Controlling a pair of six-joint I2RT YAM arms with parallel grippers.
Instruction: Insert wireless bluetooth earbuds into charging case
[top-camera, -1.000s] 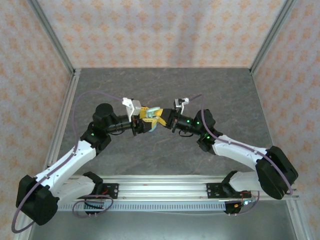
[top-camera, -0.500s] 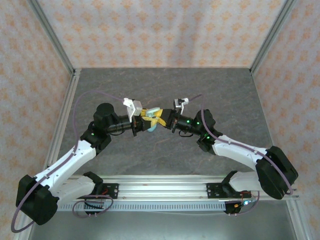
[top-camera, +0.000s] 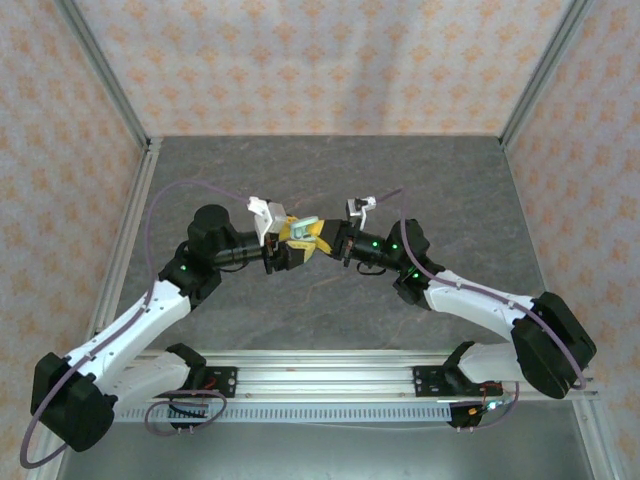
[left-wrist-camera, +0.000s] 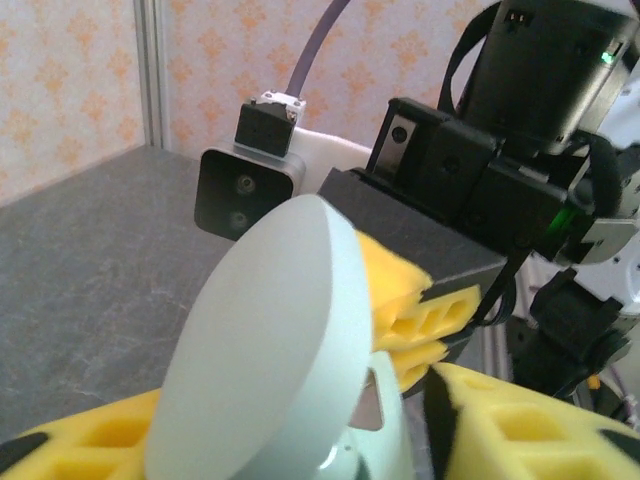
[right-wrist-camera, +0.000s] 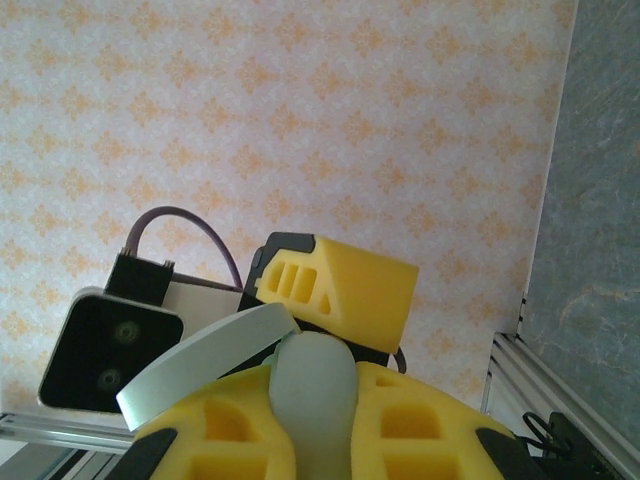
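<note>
Over the grey worktop (top-camera: 330, 170) we see the open case (top-camera: 305, 221), contents hidden. The right claw (top-camera: 322, 238) pinches it from 4 o'clock, and the left claw (top-camera: 291, 243) is spread at 8 o'clock.

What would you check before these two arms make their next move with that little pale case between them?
1. Charging case clamped in the right gripper: ok.
2. Case held up off the table: ok.
3. Lid swung open: ok.
4. Left gripper gripping the lid: cannot tell.
5. Earbuds seated inside: cannot tell, because the lid blocks the inside.
</note>
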